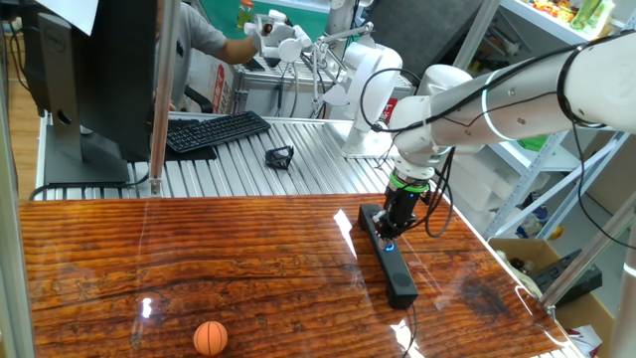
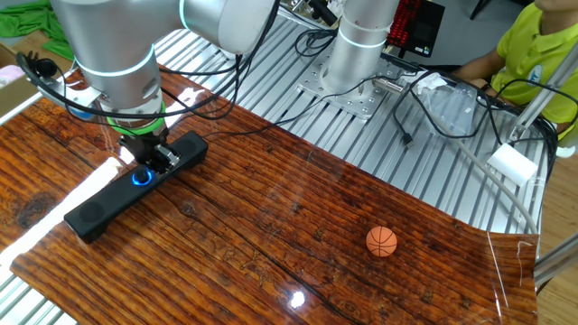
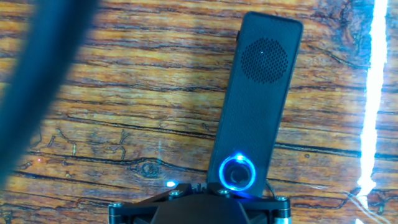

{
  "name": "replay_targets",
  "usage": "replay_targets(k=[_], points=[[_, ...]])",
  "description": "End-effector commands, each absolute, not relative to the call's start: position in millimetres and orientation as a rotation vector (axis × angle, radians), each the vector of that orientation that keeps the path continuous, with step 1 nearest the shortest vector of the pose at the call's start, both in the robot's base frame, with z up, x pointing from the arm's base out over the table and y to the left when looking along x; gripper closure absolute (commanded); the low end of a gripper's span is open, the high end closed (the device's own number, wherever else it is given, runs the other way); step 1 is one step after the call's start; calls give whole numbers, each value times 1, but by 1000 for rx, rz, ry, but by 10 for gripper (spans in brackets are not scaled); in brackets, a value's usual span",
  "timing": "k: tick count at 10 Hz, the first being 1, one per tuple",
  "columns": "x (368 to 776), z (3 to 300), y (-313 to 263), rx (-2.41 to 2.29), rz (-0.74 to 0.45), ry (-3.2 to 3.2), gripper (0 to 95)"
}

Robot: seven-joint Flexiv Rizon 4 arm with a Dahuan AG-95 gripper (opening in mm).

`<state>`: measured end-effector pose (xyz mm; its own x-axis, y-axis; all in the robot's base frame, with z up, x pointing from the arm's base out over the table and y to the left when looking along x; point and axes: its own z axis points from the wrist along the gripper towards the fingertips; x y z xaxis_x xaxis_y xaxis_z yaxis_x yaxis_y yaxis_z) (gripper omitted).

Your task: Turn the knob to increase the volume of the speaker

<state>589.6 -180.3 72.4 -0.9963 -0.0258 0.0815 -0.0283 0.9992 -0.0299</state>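
Hand view: knob (image 3: 238, 174) sits just beside the tool (image 3: 214, 198), mid-speaker (image 3: 256, 99); fingers are fully closed, can't tell if they're touching it.

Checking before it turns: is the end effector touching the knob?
Cannot tell. End effector stands right at the knob; no view shows contact or gap.

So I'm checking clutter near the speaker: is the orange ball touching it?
No, the orange ball lies alone on the wooden table, well apart from the speaker.
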Motion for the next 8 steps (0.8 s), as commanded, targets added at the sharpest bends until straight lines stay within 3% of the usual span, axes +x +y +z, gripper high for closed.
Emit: replay_targets(k=[1, 8], points=[[591, 72, -181, 39, 49, -3055, 950], [605, 77, -191, 59, 54, -3046, 950]])
